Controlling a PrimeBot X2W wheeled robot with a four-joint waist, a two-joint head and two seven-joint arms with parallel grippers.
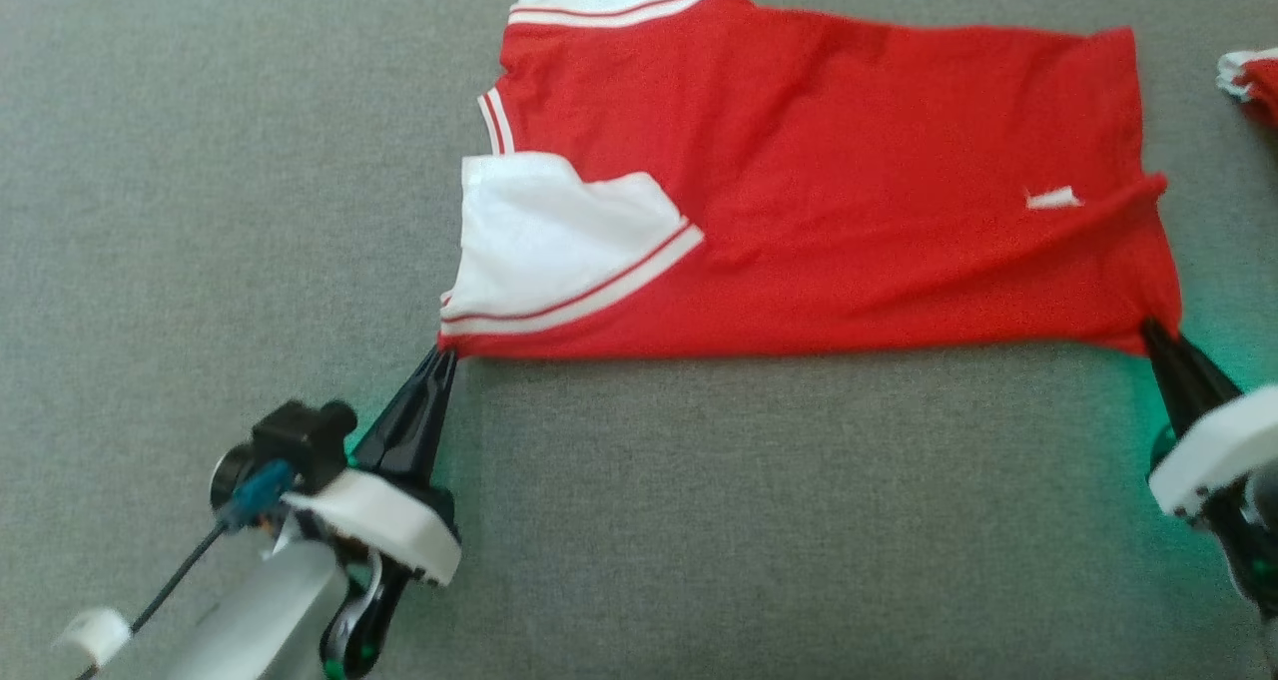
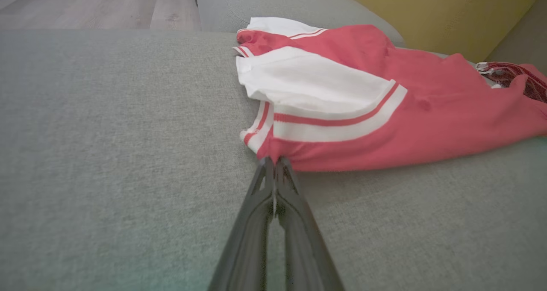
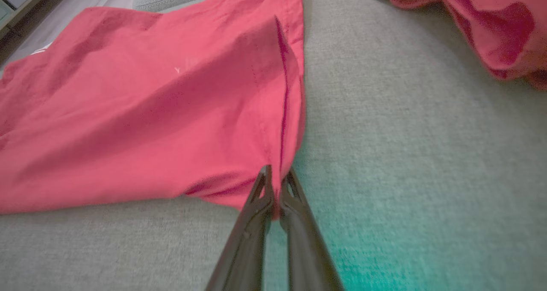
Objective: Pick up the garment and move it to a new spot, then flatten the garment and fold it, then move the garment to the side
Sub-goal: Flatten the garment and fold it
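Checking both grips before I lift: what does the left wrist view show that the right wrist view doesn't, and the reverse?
Left wrist view: the white striped sleeve clearly, the left gripper shut on a corner of the garment beside it, a yellow panel behind. Right wrist view: the right gripper pinching the plain red hem corner, fabric between its jaws. Both: the garment on the grey cushion, and a second red garment beyond.

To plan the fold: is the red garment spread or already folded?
Partly folded: the garment lies flat on the grey surface, its near side and white sleeve turned onto the rest.
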